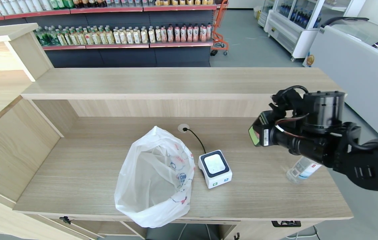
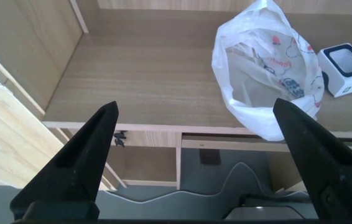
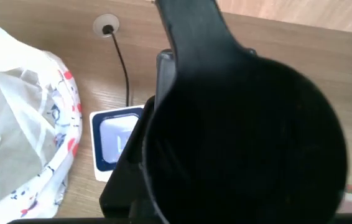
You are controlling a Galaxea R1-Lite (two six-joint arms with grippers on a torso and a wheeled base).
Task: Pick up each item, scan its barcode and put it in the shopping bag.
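While your right gripper [image 1: 267, 132] was pinching the dark container [image 1: 257, 133], it hung in the air above the counter [image 1: 85, 166]. The container sat right at the fingertips, with a green face and a white barcode label on the sides seen from the head camera. In the right wrist view the container [image 3: 244, 143] blocked most of the frame.

From that hand, the scanner [image 1: 215, 167] lay lower down and off to the left, well apart, with its window facing up. Its cable [image 1: 196, 139] ran to a hole in the counter. The shopping bag [image 1: 157, 176] stood just beyond the scanner, farther left of the hand, touching or almost touching it, mouth open. A clear bottle [image 1: 300, 170] lay on its side on the counter, under your right arm and back behind the hand.

Your left gripper [image 2: 196, 111] was spread wide and held nothing. It hovered off the counter's near edge, and the bag [image 2: 266, 68] was ahead of it and to its right.
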